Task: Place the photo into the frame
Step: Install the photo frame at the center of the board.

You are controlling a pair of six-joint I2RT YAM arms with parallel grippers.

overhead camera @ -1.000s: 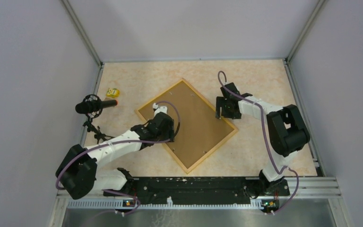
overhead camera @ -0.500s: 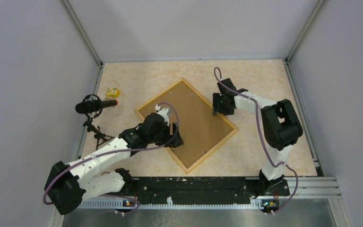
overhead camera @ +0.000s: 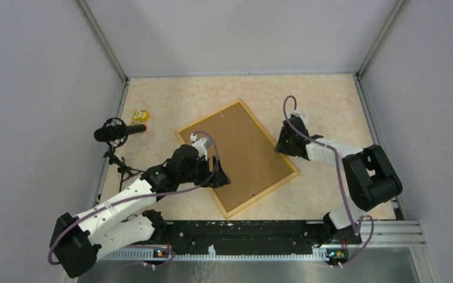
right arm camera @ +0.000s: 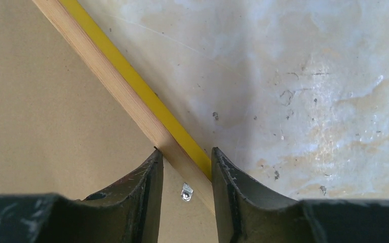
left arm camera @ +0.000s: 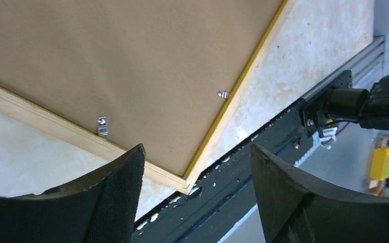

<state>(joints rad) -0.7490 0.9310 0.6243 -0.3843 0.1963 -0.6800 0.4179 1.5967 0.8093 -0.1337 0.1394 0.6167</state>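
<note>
The frame (overhead camera: pixel 263 194), with its narrow yellow-orange border, lies face down and askew in mid table. Its brown backing board (overhead camera: pixel 245 150) faces up, held by small metal clips (left arm camera: pixel 102 126). The photo is not in view. My left gripper (overhead camera: pixel 221 177) is open and empty, hovering over the frame's near-left edge. In the left wrist view it (left arm camera: pixel 197 149) frames the frame's near corner (left arm camera: pixel 187 179). My right gripper (overhead camera: pixel 283 147) is at the frame's right edge. In the right wrist view its jaws (right arm camera: pixel 185 157) stand narrowly on either side of the wooden rail (right arm camera: pixel 106 76), pinching it beside a clip (right arm camera: pixel 186 192).
A black microphone on a tripod (overhead camera: pixel 118 131) stands at the left edge, with a small yellow object (overhead camera: pixel 140 115) behind it. The black base rail (overhead camera: pixel 242 230) runs along the near edge, close to the frame's near corner. Grey walls enclose the table.
The frame has turned clockwise and shifted a little to the right. My right gripper stayed at its right edge. My left arm stretched further over the frame's near-left side.
</note>
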